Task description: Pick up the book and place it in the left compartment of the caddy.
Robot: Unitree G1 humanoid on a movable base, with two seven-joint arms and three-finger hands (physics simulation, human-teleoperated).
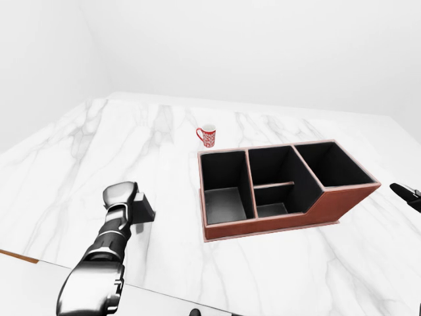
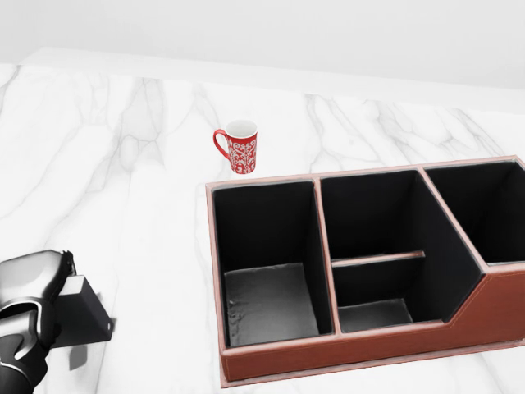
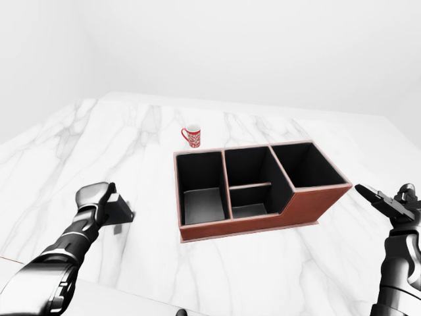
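The book (image 2: 80, 318) is a small dark block at the lower left of the head view, just above the marble top with a shadow under it. My left hand (image 2: 43, 283) has its fingers curled round the book's left side. The brown caddy (image 2: 361, 349) with black insides stands to the right, and its left compartment (image 2: 269, 271) holds nothing. In the right-eye view my right hand (image 3: 388, 201) hovers right of the caddy with its fingers spread and nothing in them.
A red patterned mug (image 2: 239, 147) stands just above the caddy's left corner. The white marble counter (image 1: 79, 151) stretches wide to the left and ends at a near edge (image 1: 20, 257) at the bottom of the left-eye view.
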